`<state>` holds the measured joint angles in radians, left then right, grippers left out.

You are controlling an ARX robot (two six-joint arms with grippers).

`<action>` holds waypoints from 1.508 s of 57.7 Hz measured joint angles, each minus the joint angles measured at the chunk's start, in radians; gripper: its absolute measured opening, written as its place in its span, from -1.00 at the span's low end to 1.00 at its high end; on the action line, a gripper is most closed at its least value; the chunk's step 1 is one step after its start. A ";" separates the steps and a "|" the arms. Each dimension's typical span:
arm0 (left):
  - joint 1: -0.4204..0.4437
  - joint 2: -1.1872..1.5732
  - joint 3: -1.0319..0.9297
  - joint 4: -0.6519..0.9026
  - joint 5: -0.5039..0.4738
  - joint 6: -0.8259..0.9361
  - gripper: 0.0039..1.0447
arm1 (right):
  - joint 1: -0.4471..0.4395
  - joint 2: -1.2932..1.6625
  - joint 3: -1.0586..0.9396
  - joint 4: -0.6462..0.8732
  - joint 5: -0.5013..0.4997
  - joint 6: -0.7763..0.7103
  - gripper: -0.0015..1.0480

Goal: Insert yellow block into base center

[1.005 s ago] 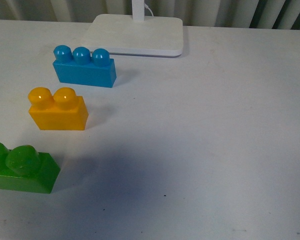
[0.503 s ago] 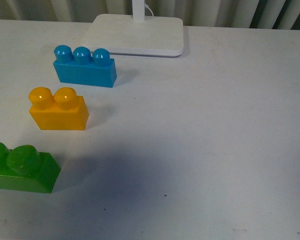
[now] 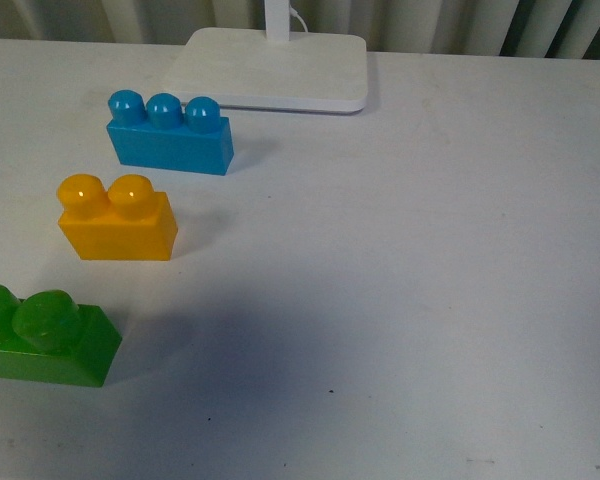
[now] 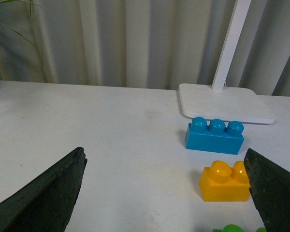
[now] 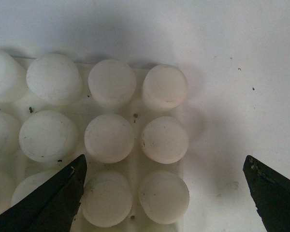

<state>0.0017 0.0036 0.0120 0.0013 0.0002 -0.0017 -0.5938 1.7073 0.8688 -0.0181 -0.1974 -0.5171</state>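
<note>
Left hand [image 4: 164, 157] is spread wide, its two dark fingers [image 4: 48, 193] framing the lower corners of its wrist view with bare white counter [image 3: 430, 250] between them. Beyond the fingers that view shows the yellow block [image 3: 117, 222] standing upright on the counter, studs up, well clear of the hand and touching neither finger.

In the front view the yellow block sits on the left part of the counter, in the middle of a loose diagonal line of three bricks. The blue brick [image 3: 170, 135] with three studs lies farther back and a little to the right, near the front edge of the lamp stand [image 3: 270, 68]. The green brick [image 3: 42, 337] lies nearer the robot, at the left edge of the view. All three bricks stand apart, with clear counter between them.

The right hand [image 5: 164, 164] is also spread, its dark fingertips [image 5: 53, 198] wide apart. Its wrist camera looks straight down on the base [image 5: 108, 137], whose round white studs fill much of that view, with one edge of the plate running between the two fingers and plain counter beyond it. Small dark specks dot the plate between the studs. The base shows only in this wrist view, so I cannot tell where it lies relative to the yellow block.
</note>
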 joint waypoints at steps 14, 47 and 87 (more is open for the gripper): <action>0.000 0.000 0.000 0.000 0.000 0.000 0.88 | 0.007 0.023 0.013 -0.006 0.001 0.033 0.83; 0.000 0.000 0.000 0.000 0.000 0.000 0.88 | 0.274 -0.117 -0.186 -0.012 0.000 0.408 0.83; 0.000 0.000 0.000 -0.001 0.000 0.000 0.88 | 0.880 -0.080 -0.136 0.003 0.286 0.939 0.83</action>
<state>0.0017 0.0036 0.0124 0.0006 -0.0002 -0.0017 0.2859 1.6272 0.7326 -0.0147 0.0887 0.4217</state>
